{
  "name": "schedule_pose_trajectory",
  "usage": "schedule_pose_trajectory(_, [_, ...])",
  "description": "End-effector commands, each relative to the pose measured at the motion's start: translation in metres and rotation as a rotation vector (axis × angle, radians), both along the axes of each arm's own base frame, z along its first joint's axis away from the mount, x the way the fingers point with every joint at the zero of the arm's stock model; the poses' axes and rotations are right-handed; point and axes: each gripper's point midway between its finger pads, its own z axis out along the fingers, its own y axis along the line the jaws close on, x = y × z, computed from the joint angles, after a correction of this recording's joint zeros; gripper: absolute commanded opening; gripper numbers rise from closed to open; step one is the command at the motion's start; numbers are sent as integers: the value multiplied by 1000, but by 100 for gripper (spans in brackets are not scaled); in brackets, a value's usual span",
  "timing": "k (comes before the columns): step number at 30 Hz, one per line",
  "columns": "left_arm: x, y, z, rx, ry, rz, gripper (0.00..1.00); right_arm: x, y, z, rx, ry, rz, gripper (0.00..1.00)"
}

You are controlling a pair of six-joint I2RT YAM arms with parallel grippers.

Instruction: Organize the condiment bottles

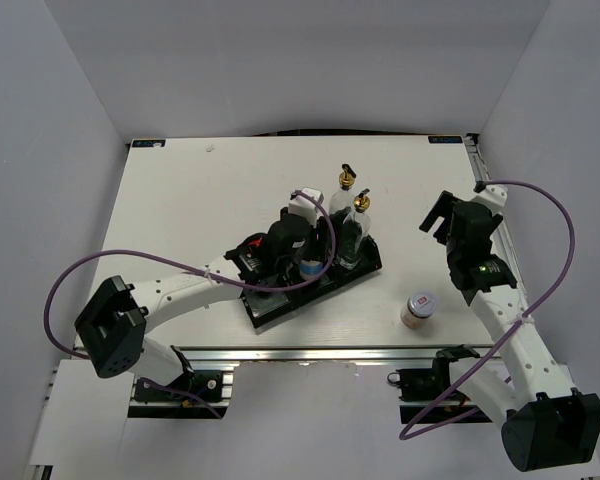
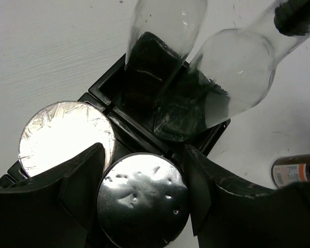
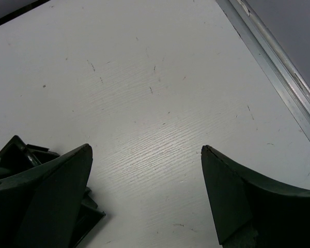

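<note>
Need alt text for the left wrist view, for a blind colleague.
The left claw grips a silver-capped shaker in the black tray, beside a second shaker. Two clear glass bottles stand in the tray; a brown jar sits on the table outside it.

There was 1 black tray [image 1: 268, 308]. At its far right end stood 2 glass bottles with gold spouts: the far bottle [image 1: 348, 183] and the near bottle [image 1: 361, 207]. 2 silver-topped shakers could be counted in the tray: the left shaker [image 2: 67, 135] and the near shaker [image 2: 142, 199]. 1 brown jar [image 1: 418, 310] stood right of the tray. 2 arms were in view: the left arm [image 1: 180, 290] and the right arm [image 1: 500, 300].
</note>
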Motion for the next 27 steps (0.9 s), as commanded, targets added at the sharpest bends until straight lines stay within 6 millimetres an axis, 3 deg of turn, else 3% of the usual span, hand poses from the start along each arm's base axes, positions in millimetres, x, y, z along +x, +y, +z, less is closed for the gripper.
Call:
schedule_pose_trajectory(1, [-3,10,-8,18,9,29,32,0,2,3,10,-14,12,89])
schedule_pose_trajectory(2, [-3,10,-11,25,15,29,41,-1,2,2,11,-9,14,89])
schedule_pose_trajectory(5, [-5,12,-15,32,27,32,55,-4,4,2,19,-10,24,89])
schedule_pose_trajectory(8, [-6,14,-24,45,48,40,56,-6,6,-1,21,-1,41,89])
schedule_pose_trajectory(12, [-7,14,-32,50,66,47,65,-7,7,-1,22,11,48,89])
schedule_pose_trajectory(14, [-7,15,-32,56,69,48,72,-7,9,-1,26,12,55,89])
schedule_pose_trajectory(15, [-7,15,-31,56,67,51,85,-8,9,-3,27,20,59,89])
schedule_pose_trajectory(19, [-7,17,-27,59,70,53,98,-12,8,-4,27,30,55,89])
schedule_pose_trajectory(27, [-6,14,-5,36,45,42,98,-24,14,-3,53,40,91,89])
